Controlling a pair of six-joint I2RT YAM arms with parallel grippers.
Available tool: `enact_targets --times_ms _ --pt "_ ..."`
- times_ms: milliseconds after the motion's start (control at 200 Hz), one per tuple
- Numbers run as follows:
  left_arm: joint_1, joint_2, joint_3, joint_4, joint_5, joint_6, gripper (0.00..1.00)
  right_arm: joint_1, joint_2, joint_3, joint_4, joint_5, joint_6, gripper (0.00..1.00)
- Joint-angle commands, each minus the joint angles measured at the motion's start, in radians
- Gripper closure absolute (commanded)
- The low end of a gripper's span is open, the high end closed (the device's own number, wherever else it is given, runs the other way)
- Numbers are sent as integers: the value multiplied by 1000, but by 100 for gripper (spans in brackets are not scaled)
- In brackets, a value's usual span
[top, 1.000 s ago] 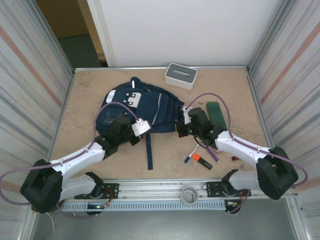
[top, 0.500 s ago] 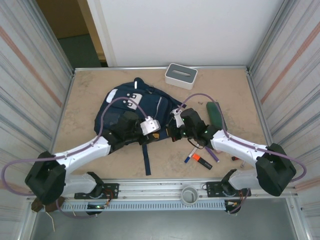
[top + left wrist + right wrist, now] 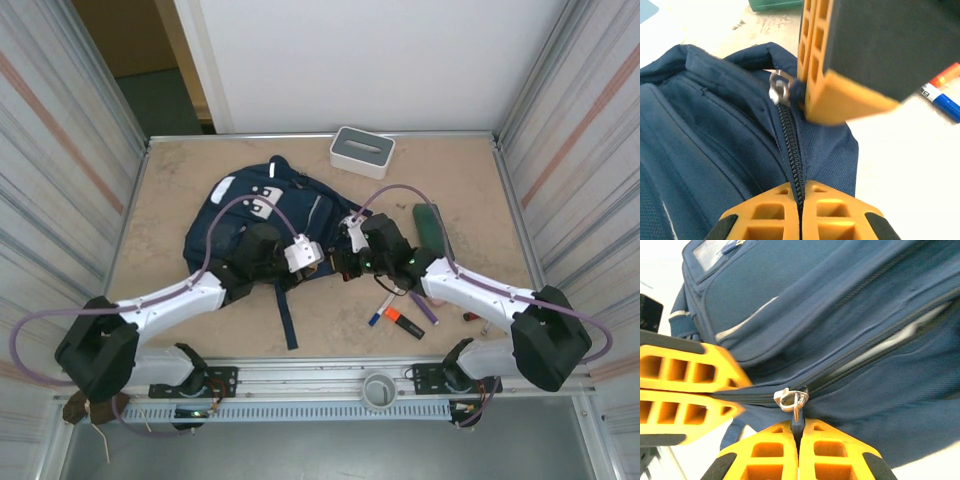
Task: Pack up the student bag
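Note:
The student bag (image 3: 226, 226), navy with white patches, lies at the table's middle left. My left gripper (image 3: 318, 263) is at its near right corner. In the left wrist view this gripper (image 3: 801, 194) is shut on the bag's (image 3: 715, 130) zipper seam. My right gripper (image 3: 341, 268) meets it from the right. It is shut (image 3: 798, 426) on the dark pull tab hanging from the metal zipper slider (image 3: 792, 399). The slider (image 3: 778, 90) sits at the zipper's end, beside the right gripper's orange fingers (image 3: 816, 70). Further along, the zip gapes and shows light lining (image 3: 890, 342).
A white-grey box (image 3: 362, 151) stands at the back. A green case (image 3: 430, 224) lies behind the right arm. Markers (image 3: 384, 309) and an orange highlighter (image 3: 404, 323) lie near the front. A bag strap (image 3: 287, 318) trails toward the front rail.
My left gripper swung right to the bag's corner, opened, then shut on the zipper seam. The right gripper shifted slightly left, still shut. The bag bunched up between them.

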Motion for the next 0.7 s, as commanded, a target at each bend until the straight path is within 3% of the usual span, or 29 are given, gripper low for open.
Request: enact_targets --times_ms 0,130,276,341,516,696 --pt "58 -105 -56 41 4 -7 100 -116 -36 -15 -85 54 -32 100" --pt "114 -187 -123 99 -37 -33 100 -206 -8 3 -146 52 -15 100" --pt "138 -219 -148 112 -89 -32 98 -184 32 15 -84 -30 7 100" --pt "138 -214 -139 92 -59 -22 91 -151 41 27 -62 -44 6 100" --pt "130 -163 -45 -15 99 -37 57 -81 40 51 1 -98 23 100" --pt "65 -67 21 -41 107 -37 46 -25 27 59 46 -102 47 100"
